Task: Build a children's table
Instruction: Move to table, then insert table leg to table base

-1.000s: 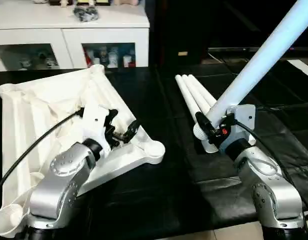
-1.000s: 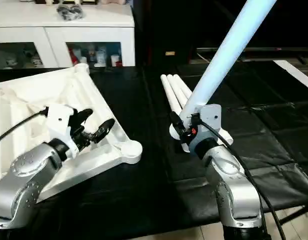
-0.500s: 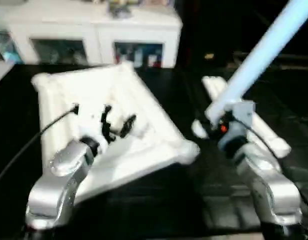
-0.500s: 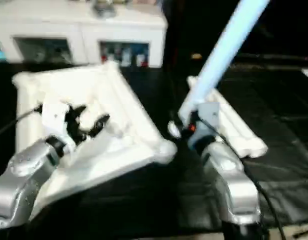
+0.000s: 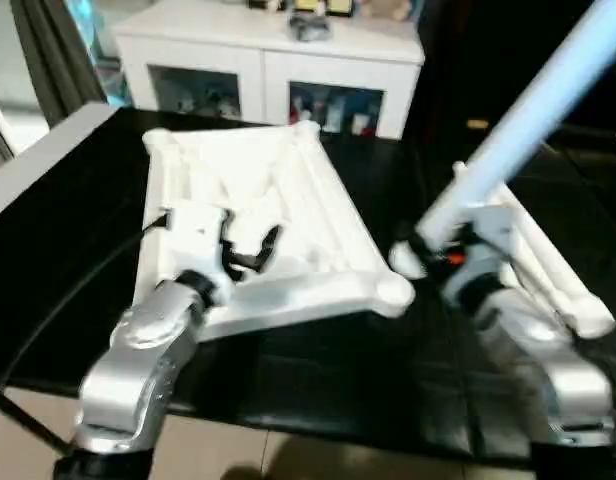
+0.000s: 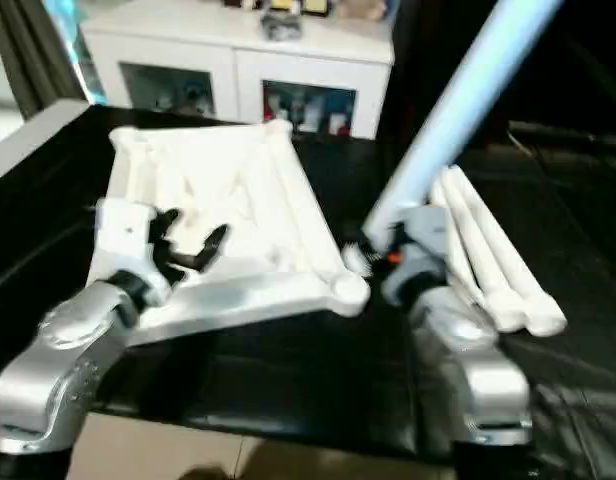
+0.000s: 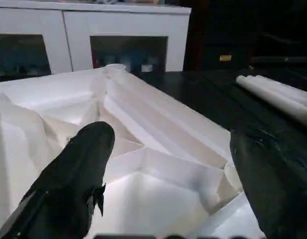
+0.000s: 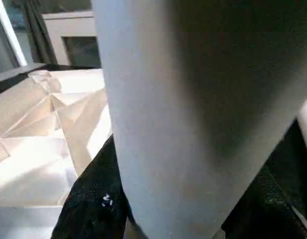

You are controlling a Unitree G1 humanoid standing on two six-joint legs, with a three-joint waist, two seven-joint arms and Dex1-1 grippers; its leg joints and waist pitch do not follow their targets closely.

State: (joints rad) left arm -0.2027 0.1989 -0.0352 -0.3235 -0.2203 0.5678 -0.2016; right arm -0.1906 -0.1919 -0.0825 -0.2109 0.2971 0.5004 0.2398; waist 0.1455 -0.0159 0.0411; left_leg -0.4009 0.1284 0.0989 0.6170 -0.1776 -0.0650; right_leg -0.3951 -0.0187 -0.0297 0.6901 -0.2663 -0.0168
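The children's table's white tabletop (image 5: 288, 190) lies ribbed side up on the black table. My left gripper (image 5: 252, 250) hovers open just above its near edge; both black fingers (image 7: 78, 174) frame the ribs (image 7: 143, 154) with nothing between them. My right gripper (image 5: 436, 250) is shut on a white leg (image 5: 533, 105) that slants up to the right. The leg's lower end hangs close to the tabletop's near right corner socket (image 5: 393, 293). Three more legs (image 6: 488, 260) lie side by side on the right.
A white cabinet (image 5: 268, 70) with glass doors stands behind the black table (image 5: 68, 200). The table's near edge and pale floor (image 5: 288, 450) lie just in front of my arms. A grey curtain (image 5: 48, 50) hangs at the far left.
The whole view has shifted, so the camera has moved. The held leg's lower end now stands nearer the tabletop's near right corner. Both grippers keep their states.
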